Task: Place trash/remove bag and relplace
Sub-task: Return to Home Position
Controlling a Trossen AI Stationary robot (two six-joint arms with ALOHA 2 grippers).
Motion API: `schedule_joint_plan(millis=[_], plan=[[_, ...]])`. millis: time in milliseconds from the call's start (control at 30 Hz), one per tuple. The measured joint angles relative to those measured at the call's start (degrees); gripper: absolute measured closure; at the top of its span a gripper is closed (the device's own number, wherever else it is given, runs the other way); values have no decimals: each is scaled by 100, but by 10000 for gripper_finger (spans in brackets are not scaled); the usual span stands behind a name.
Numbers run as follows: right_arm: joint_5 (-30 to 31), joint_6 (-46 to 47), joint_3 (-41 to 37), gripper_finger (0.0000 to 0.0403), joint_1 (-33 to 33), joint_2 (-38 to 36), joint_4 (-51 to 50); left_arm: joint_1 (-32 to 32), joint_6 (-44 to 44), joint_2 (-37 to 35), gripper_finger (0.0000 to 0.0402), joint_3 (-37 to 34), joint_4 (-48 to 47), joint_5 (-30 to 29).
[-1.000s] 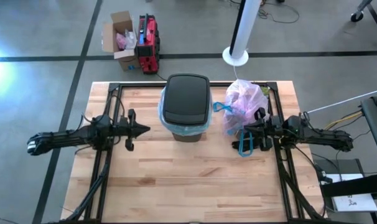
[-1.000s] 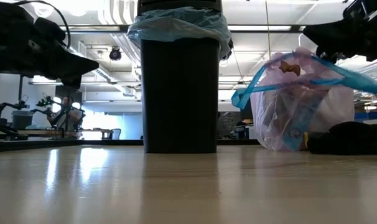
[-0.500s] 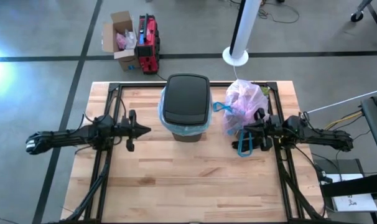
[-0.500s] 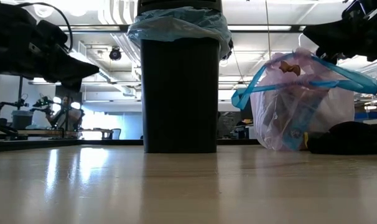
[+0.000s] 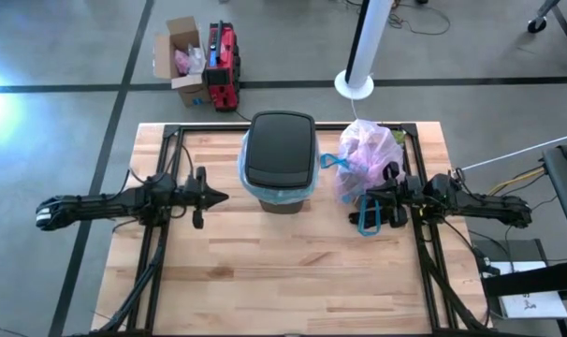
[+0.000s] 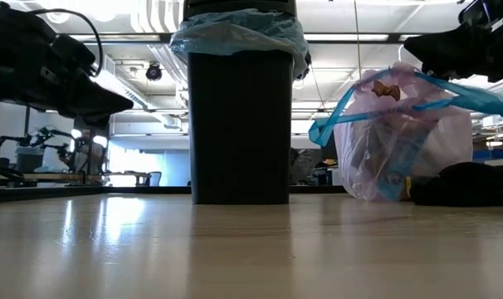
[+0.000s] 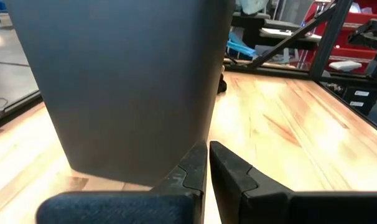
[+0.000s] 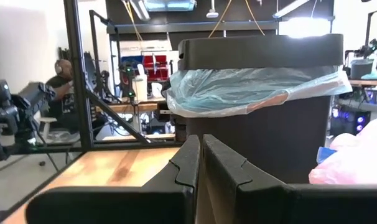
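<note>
A black bin (image 5: pixel 282 154) with its lid shut stands at the table's far middle. A light-blue liner (image 6: pixel 239 35) is folded over its rim. To its right the lavender-pink bag (image 5: pixel 368 157) rests on its base, filled. A brown scrap of trash (image 6: pixel 387 90) shows through the bag's wall. The bag's blue drawstring loops (image 5: pixel 369 222) lie loose. My left gripper (image 5: pixel 223 196) is shut, left of the bin and above the table, pointing at the bin's wall (image 7: pixel 126 81). My right gripper (image 5: pixel 356 196) is shut and nearly level, raised above the bag's near side, with nothing between its fingers (image 8: pixel 201 149).
A black metal frame (image 5: pixel 171 140) runs along the table's left, far and right sides. Bare wood (image 5: pixel 283 281) fills the near half. Beyond the far edge stand a cardboard box (image 5: pixel 179 58), a red case (image 5: pixel 224 65) and a white pole (image 5: pixel 366 47). A person (image 8: pixel 55 78) sits in the room behind.
My left gripper has tipped a little downward, and its tip has sunk slightly toward the table beside the bin. It stays shut. The bin and the bag have kept their places.
</note>
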Motion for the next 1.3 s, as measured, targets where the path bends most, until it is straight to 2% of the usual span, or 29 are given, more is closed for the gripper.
schedule_joint_plan(millis=[1300], plan=[[-6,79,0,394,-2,-1,-2,0,-1,389,397,0,-1,-2]])
